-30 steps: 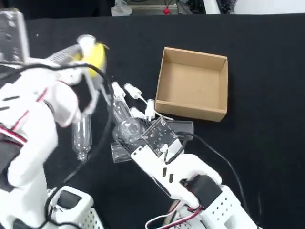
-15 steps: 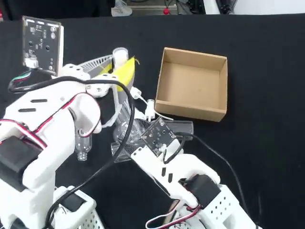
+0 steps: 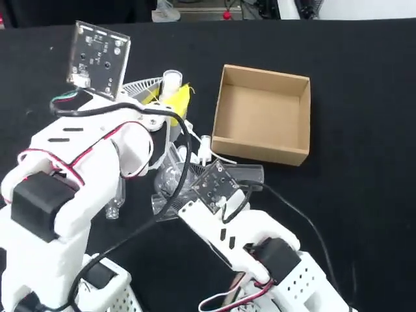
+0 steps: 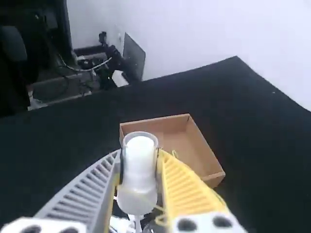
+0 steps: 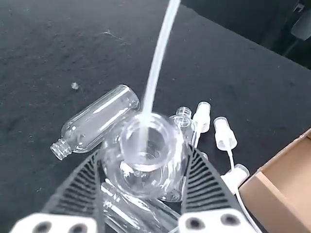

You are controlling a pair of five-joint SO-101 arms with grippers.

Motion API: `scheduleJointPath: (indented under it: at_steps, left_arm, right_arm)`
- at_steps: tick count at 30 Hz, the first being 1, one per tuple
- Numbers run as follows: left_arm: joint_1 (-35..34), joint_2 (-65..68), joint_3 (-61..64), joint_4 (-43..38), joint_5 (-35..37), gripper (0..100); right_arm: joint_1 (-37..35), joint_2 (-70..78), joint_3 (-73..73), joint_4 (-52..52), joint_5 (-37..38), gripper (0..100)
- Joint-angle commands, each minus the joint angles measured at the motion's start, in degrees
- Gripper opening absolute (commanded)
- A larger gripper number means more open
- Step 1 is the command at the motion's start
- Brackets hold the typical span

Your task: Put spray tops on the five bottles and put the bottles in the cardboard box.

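Note:
My left gripper (image 4: 139, 180) is shut on a white spray top (image 4: 138, 162), held above the table just left of the cardboard box (image 4: 155, 120). In the high view the spray top (image 3: 170, 79) sits in the yellow and grey fingers. Its thin tube (image 5: 158, 58) runs down into the mouth of a clear bottle (image 5: 148, 158). My right gripper (image 5: 148, 156) is shut on that bottle, mouth up. From above the held bottle (image 3: 170, 179) sits left of the open, empty box (image 3: 260, 151).
A loose clear bottle (image 5: 97, 121) lies on the black table beside the held one, and another (image 5: 126, 213) lies beneath it. Several spray tops (image 5: 216, 131) lie near the box corner (image 5: 286, 184). Another bottle (image 3: 250, 173) lies along the box front.
The left arm swung right with the spray top, from the table's left side to over the held bottle. The tube now enters the bottle mouth. The right arm stayed still.

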Motion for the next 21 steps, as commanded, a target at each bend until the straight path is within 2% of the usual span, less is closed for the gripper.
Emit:
scheduleJointPath:
  at_steps: [1, 12, 21]
  left_arm:
    - [0.7, -0.9, -1.5, -0.7, -1.0, 4]
    - [1.3, -0.8, -8.9, -0.8, -0.6, 4]
    - [1.3, -0.8, -4.8, -0.8, -0.5, 4]
  right_arm:
    - [-0.4, -0.8, -0.4, -1.6, -0.4, 2.5]
    - [-0.4, -0.8, -0.4, -1.5, -0.4, 2.5]
    - [-0.4, -0.8, -0.4, -1.5, -0.4, 2.5]
